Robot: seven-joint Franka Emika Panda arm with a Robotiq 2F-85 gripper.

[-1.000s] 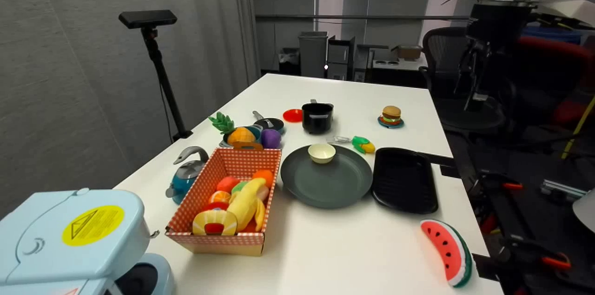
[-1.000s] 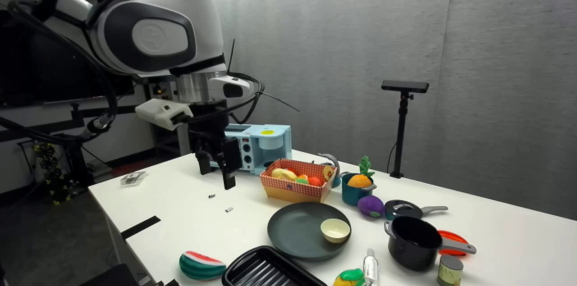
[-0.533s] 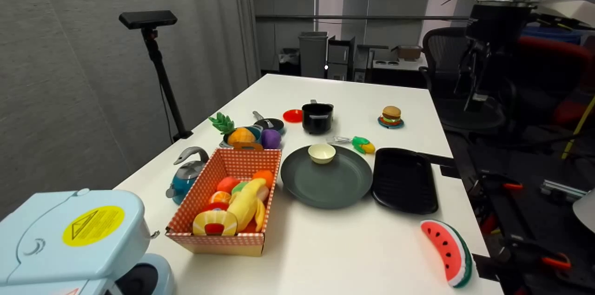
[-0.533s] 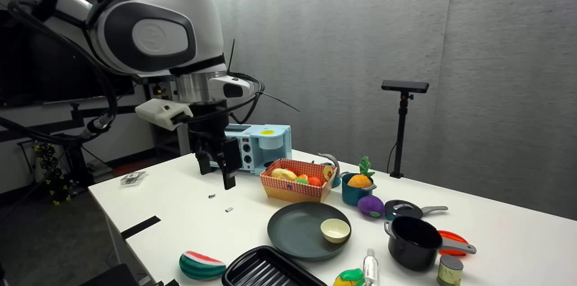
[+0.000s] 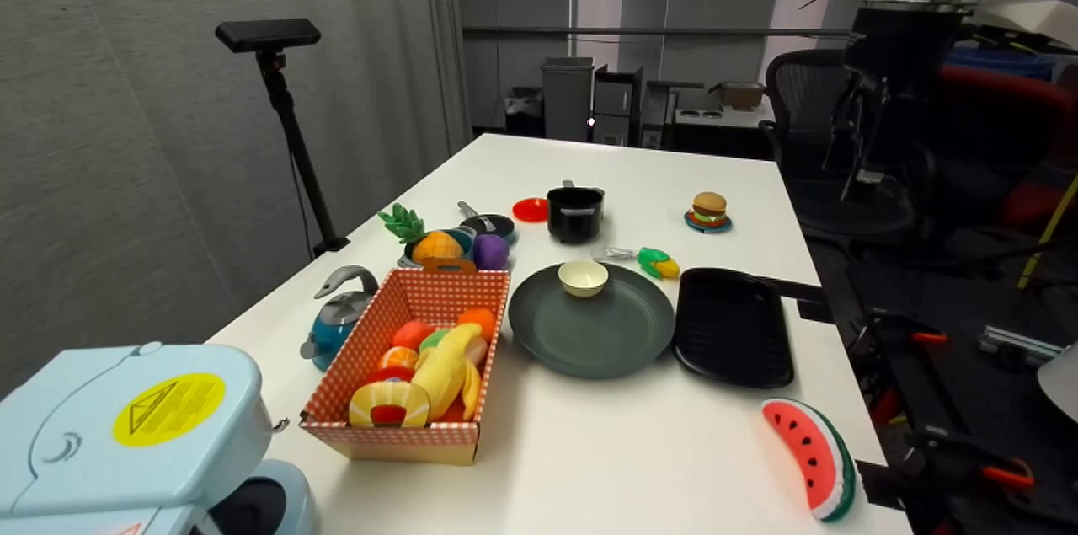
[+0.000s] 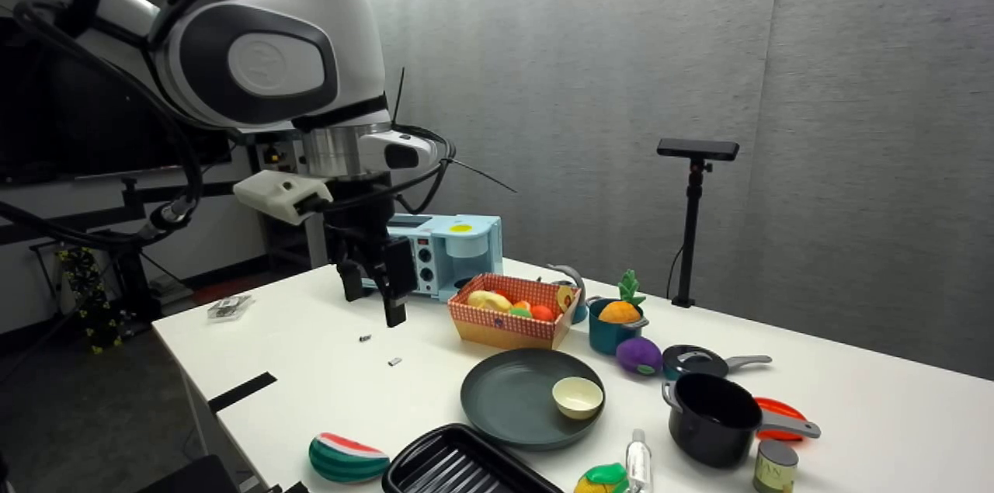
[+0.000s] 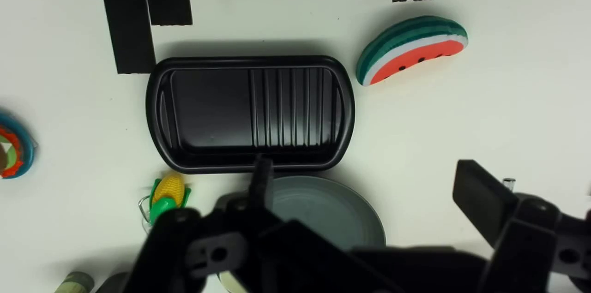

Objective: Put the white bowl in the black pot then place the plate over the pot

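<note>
The cream-white bowl [image 5: 583,277] rests upright on the dark grey-green plate [image 5: 602,337], near its rim. In an exterior view the bowl [image 6: 578,398] and plate [image 6: 509,400] also show. The black pot [image 6: 710,425] stands upright on the table beyond the plate, and it shows too in an exterior view [image 5: 575,216]. Nothing shows inside it. My gripper [image 6: 374,303] is open and empty, high above the table and apart from all three. In the wrist view its fingers [image 7: 364,182] are wide apart; they hide much of the plate [image 7: 323,214], and only a sliver of the bowl [image 7: 229,282] shows.
A black squarish tray [image 5: 733,329] lies beside the plate. A checkered fruit basket [image 6: 505,326] stands on the plate's opposite side. A toy watermelon [image 7: 415,50], corn [image 5: 657,262], a small bottle [image 6: 639,462], a can [image 6: 775,466] and a purple item [image 6: 639,355] lie around.
</note>
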